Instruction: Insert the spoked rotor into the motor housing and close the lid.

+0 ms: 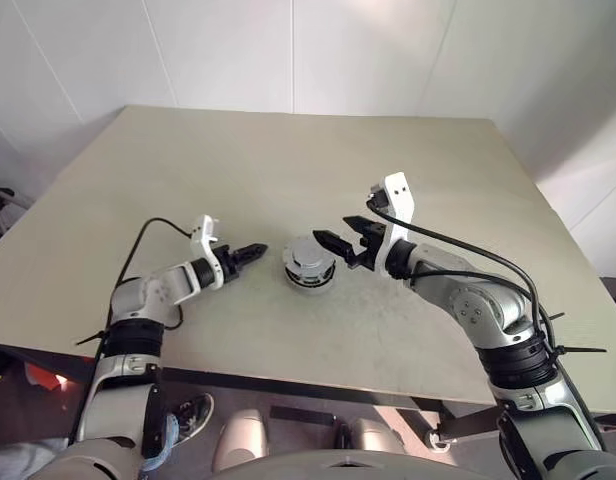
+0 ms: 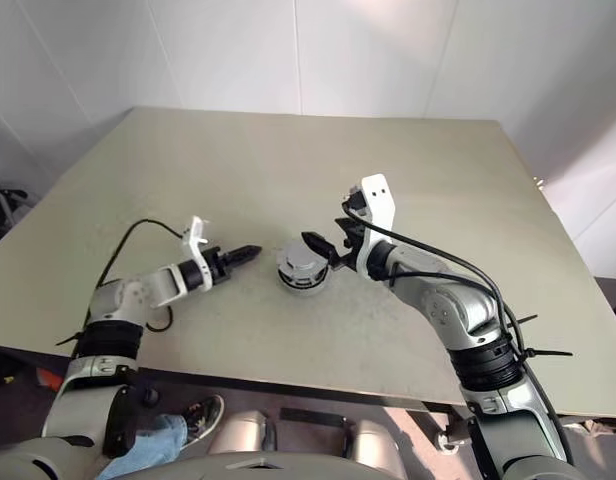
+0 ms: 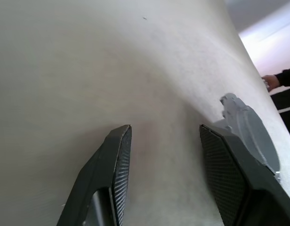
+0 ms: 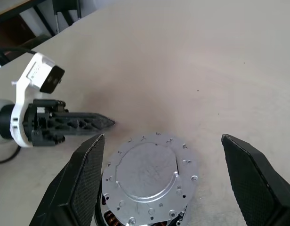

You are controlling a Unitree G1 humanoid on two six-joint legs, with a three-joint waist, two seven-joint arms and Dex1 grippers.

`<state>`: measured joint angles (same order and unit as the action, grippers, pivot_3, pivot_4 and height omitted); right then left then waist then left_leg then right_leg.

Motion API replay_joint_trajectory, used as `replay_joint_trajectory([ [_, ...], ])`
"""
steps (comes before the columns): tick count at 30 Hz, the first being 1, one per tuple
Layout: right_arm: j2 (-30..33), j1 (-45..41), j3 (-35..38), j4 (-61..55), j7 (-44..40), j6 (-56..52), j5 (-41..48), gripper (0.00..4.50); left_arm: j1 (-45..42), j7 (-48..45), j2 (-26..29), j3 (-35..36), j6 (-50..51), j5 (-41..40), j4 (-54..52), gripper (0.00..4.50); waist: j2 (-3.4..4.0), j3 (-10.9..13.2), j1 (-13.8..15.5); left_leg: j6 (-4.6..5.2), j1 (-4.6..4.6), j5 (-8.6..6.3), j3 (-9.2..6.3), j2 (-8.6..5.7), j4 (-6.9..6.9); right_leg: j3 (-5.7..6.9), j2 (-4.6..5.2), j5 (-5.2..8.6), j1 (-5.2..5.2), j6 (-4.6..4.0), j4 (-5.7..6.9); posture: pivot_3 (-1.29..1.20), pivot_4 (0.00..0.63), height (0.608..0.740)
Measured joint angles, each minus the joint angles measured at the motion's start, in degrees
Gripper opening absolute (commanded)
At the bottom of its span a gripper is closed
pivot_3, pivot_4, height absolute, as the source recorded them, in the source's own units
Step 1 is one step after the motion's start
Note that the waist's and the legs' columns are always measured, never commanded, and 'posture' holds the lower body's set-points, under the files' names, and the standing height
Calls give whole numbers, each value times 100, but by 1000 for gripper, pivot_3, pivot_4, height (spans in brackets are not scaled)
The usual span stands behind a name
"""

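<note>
right gripper (image 4: 161, 174) nearest, jaws wide, empty, hovering beside lid (image 4: 147, 172) seated flat on motor housing (image 1: 310, 266). left gripper (image 1: 250, 251) part open, empty, just beside housing, farther than right.

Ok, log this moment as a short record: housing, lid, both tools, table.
motor housing: stands mid-table, copper windings visible under its top
lid: sits on the housing
left tool: open, empty, beside the housing, apart from it
right tool: open wide, empty, hovering at the housing's other side
table: beige surface carrying the assembly
</note>
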<state>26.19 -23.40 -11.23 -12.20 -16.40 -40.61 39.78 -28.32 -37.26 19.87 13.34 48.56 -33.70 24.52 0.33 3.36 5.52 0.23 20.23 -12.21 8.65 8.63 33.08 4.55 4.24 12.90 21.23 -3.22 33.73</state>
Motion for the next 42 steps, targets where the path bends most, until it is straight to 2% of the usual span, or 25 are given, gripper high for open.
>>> replay_joint_trajectory([
  [5,-122,12,-408,564,-536,566,-1006,4468,5,-16,238,216,-108,21,156,2437,-2,1,15,16,10,-9,1,-2,9,0,3,0,-1,-4,-1,0,0,740],
  [11,-474,9,-622,1351,-703,1242,-1989,4468,80,87,-111,203,-108,14,-23,2437,-4,2,1,18,9,-10,2,0,18,0,4,-1,-4,-7,3,0,0,740],
  [24,-686,166,-543,882,-1163,1115,-2336,4468,99,134,-186,171,-69,19,-94,2437,-4,2,-4,21,-12,-11,3,4,18,0,2,2,-16,-13,8,0,0,740],
  [37,-986,78,-541,1493,-1380,1334,-2870,4468,108,141,-199,165,24,-3,-128,2437,-5,2,-9,21,-23,-10,4,4,20,0,3,2,-26,-15,11,0,0,740],
  [40,-999,72,-539,1497,-1437,1363,-2919,3872,142,80,-196,173,97,-51,-182,2437,-5,2,-10,20,-24,-10,4,5,21,0,3,2,-26,-16,13,0,0,740],
  [42,-1020,72,-542,1497,-1496,1374,-2952,3223,143,44,-192,189,129,-104,-214,2437,-5,2,-10,20,-23,-10,4,5,21,0,3,2,-25,-16,14,0,0,740],
])
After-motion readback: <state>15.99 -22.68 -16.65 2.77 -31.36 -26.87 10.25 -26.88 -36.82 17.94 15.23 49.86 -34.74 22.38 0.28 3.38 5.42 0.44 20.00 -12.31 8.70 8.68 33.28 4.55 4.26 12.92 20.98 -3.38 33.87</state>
